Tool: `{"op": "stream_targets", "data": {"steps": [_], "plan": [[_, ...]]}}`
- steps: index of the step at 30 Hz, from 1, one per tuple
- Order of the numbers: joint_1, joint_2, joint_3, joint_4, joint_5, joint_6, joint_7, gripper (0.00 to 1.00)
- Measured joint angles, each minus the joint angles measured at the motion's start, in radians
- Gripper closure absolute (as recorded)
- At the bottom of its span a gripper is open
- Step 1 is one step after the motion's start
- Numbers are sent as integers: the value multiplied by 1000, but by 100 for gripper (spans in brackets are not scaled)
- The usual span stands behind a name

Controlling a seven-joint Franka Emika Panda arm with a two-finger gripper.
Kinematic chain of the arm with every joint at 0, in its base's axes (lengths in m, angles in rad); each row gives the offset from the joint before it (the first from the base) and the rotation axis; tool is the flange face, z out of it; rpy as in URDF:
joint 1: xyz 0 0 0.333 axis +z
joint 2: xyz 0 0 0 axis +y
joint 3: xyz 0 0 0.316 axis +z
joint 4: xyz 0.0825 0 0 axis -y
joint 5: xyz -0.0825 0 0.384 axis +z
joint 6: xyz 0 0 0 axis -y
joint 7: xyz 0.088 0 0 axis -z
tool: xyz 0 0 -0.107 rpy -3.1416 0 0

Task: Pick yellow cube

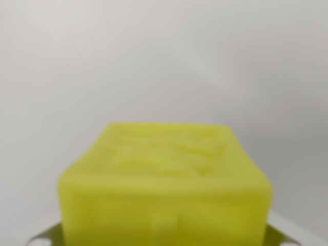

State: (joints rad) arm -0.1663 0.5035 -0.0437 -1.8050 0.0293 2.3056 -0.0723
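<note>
Pale grey, featureless background fills the upper half of the wrist view and runs down both sides, a little darker toward the wrist view's right; whether it is a tabletop or a wall cannot be told from this blur.

At the very bottom of the frame, the gripper shows only as two slivers of light grey-white metal or plastic, one at the lower left corner and one at the lower right, each peeking out from behind the block. The fingertips themselves are hidden, so whether the pincer is clamped on the block or merely standing either side of it cannot be told.

Between those two slivers sits the yellow cube, very close to the lens and out of focus. It takes up the lower middle of the picture and is cut off by the bottom edge. Its upper face slopes away from the camera and carries a faint raised or embossed pattern, too blurred to read. Its near face is a brighter, flatter yellow-green, with a small rectangular notch or tab at the middle of its lower edge. The cube's edges look softly rounded, and its left and right sides touch or overlap the visible gripper parts in this view.
</note>
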Motion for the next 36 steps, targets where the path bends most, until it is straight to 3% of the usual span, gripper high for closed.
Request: {"op": "stream_targets", "data": {"steps": [36], "plan": [[-1,-120,0,63,-9,-183,6,100]]}}
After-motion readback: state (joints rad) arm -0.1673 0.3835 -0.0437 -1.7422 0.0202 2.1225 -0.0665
